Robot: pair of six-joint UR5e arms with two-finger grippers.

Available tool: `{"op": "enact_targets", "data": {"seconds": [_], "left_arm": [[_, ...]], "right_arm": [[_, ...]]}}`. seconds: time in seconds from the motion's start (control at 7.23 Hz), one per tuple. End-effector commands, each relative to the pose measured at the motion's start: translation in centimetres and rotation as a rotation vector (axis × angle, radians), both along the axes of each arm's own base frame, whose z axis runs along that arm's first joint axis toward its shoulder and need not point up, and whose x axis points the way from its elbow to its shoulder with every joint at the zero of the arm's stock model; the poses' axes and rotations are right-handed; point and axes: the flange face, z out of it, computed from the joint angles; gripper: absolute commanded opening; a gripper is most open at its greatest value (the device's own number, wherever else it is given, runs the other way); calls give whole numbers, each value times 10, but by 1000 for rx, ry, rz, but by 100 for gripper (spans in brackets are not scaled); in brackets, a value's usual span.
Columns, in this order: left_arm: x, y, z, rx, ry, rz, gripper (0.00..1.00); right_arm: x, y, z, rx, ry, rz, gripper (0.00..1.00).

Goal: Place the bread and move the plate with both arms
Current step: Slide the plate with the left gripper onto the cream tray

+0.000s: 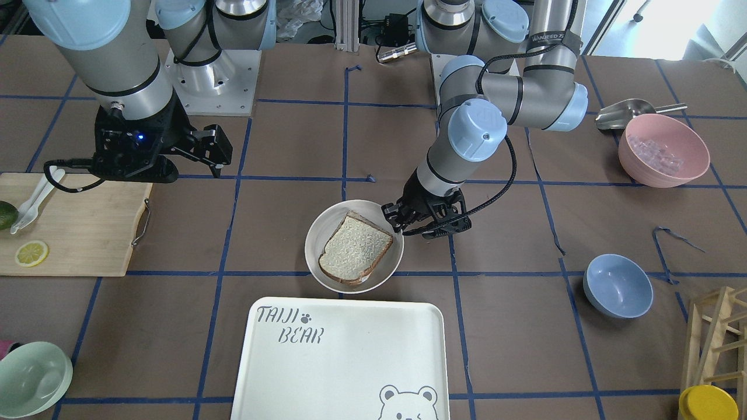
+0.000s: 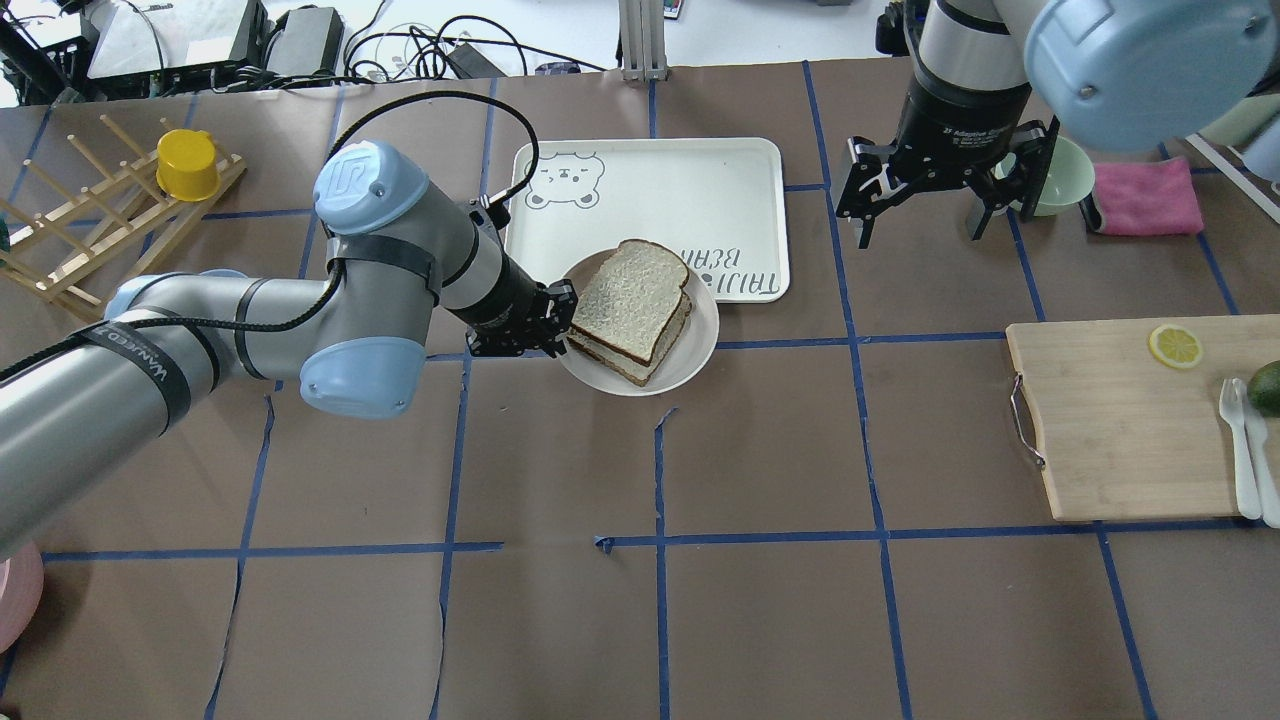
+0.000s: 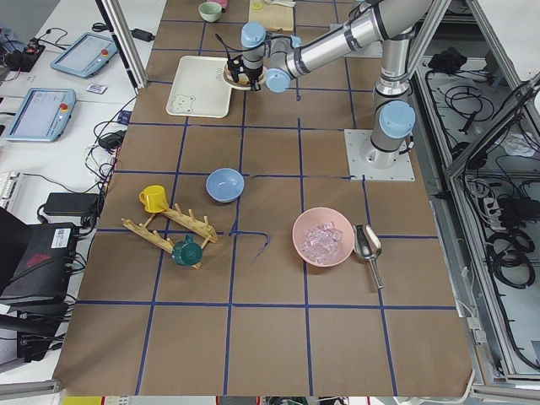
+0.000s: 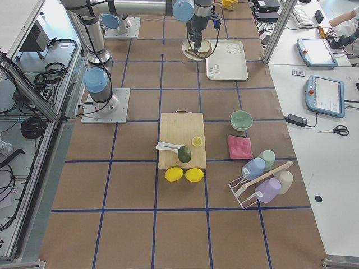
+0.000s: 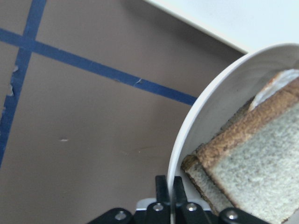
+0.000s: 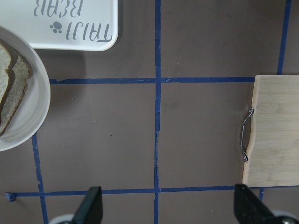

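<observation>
"Left gripper [image 2: 558, 322] first: how did it stand?"

"It was pinched tight on the rim of the round, shallow, off-white plate [image 2: 702, 350], on the side toward its own arm. The wrist view showed its black fingers [image 5: 161, 186], one on each side of the thin rim."

"And the bread?"

"The pale slice of bread with the dark brown crust [image 2: 628, 298] lay flat in the plate. It rested on a second, tanner slice [image 2: 615, 360] whose edge showed beneath it. A bit of white showed between the two, but I could not tell what it was."

"Where was the plate?"

"It was near the middle of the brown paper-covered table [image 2: 760, 460], just beside the lettered end of the big white rectangular bear-printed tray [image 2: 650, 185]. It hung a little above the paper."

"The other arm?"

"The right gripper [image 2: 922, 215] hung above the table, well apart from the plate, with its fingers spread wide and nothing between them. Just past it were a pale green bowl [image 2: 1065, 175] and a folded pink cloth [image 2: 1148, 195]. Nearer the robot lay a wooden cutting board [image 2: 1120, 430] with a round lemon slice [image 2: 1175, 346] on it."
</observation>
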Motion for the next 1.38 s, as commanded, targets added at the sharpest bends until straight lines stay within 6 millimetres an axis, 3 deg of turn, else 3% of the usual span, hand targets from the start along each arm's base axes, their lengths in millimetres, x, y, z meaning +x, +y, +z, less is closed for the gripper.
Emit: {"op": "enact_targets", "data": {"seconds": [0.0,0.28,0.42,0.69,0.97,1.11,1.25], "left_arm": [[-2,-58,4,-56,14,-42,0],[-7,-135,-11,-94,15,-33,0],[-8,-159,-20,-101,18,-26,0],[-7,-173,-46,-80,21,-23,0],[-7,-173,-54,-65,23,-21,0],[-6,-174,-57,-58,21,-7,38],[-6,-171,-56,-55,20,-7,99]], "right_arm": [[0,0,0,1,1,0,100],[0,0,0,-2,1,0,100],[0,0,1,-2,-1,0,100],[-12,-2,-1,14,-4,11,100],[-70,-13,4,12,-26,-98,100],[-64,-8,12,10,-23,-88,100],[-62,-2,20,-5,-24,-85,100]]}}
